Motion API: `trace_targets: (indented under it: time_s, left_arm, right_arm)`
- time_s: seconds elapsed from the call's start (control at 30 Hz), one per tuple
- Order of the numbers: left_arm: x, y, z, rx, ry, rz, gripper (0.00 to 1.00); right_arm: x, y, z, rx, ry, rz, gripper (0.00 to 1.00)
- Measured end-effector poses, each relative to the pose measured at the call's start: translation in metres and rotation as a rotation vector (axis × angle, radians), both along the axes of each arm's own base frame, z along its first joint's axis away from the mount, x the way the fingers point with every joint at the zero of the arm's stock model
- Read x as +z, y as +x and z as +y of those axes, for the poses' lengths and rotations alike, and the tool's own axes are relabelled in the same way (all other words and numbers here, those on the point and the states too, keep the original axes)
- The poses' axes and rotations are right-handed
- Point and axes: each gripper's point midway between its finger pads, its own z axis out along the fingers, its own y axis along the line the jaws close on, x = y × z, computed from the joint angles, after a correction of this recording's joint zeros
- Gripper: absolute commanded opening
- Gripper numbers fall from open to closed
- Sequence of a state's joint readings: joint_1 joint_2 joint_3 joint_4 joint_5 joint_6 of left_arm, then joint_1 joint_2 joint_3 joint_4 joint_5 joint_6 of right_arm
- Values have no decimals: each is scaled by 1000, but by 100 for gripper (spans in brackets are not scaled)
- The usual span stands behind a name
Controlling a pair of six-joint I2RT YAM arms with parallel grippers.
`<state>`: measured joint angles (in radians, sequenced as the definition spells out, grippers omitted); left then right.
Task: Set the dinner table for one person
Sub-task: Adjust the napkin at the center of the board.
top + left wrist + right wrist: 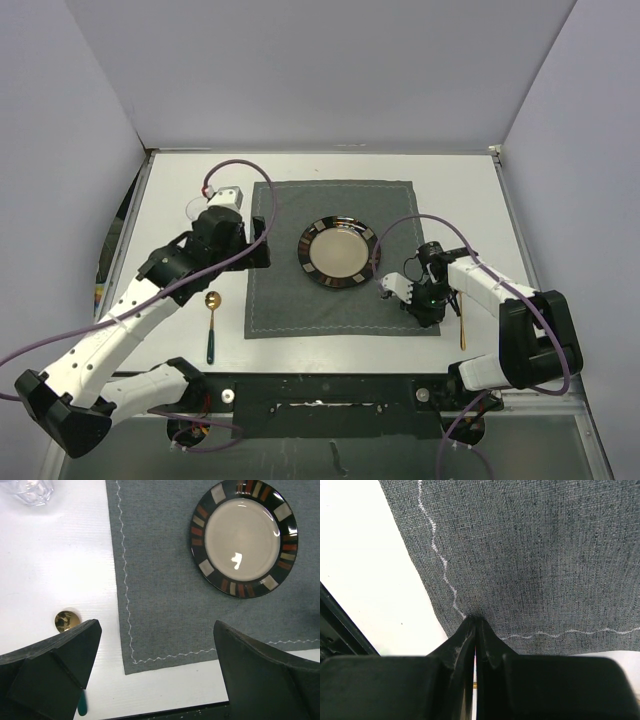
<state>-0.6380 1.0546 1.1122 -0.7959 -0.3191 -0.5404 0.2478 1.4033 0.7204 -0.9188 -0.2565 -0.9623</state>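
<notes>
The white dinner table [450, 195] carries a dark grey stitched placemat [300, 300]. A plate [338, 252] with a cream centre and striped dark rim lies on the mat; it also shows in the left wrist view [243, 536]. My left gripper [262, 243] hovers open and empty over the mat's left edge [156, 630]. My right gripper [427, 316] is low at the mat's near right corner. In the right wrist view it [474, 621] is shut, pinching that corner of the placemat [530, 555].
A gold spoon with a teal handle [211, 322] lies left of the mat; its bowl [66, 620] shows beside my left finger. A clear glass [32, 490] stands at the far left, partly behind my left arm. A gold utensil [461, 320] lies right of the mat.
</notes>
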Motion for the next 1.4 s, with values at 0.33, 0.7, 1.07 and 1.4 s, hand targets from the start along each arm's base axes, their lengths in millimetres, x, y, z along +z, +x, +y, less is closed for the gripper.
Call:
trace_targets:
  time_s: [0.33,0.7,1.07,1.4]
  left_arm:
    - [18,6,19,41,5,-30,98]
    - [22,8,19,26,-9,-36,98]
    - [26,10,17,18,-27,-41,98]
    - [24,14,19,21,-39,-28,98]
  right_arm:
    - [0,1,-6,23,-14,-7,0]
    - [7,10,-6,27,-11,-19,0]
    - [-1,-2,-10,28,-19,17,0]
    - [-1,-2,-17,13,-15,22,0]
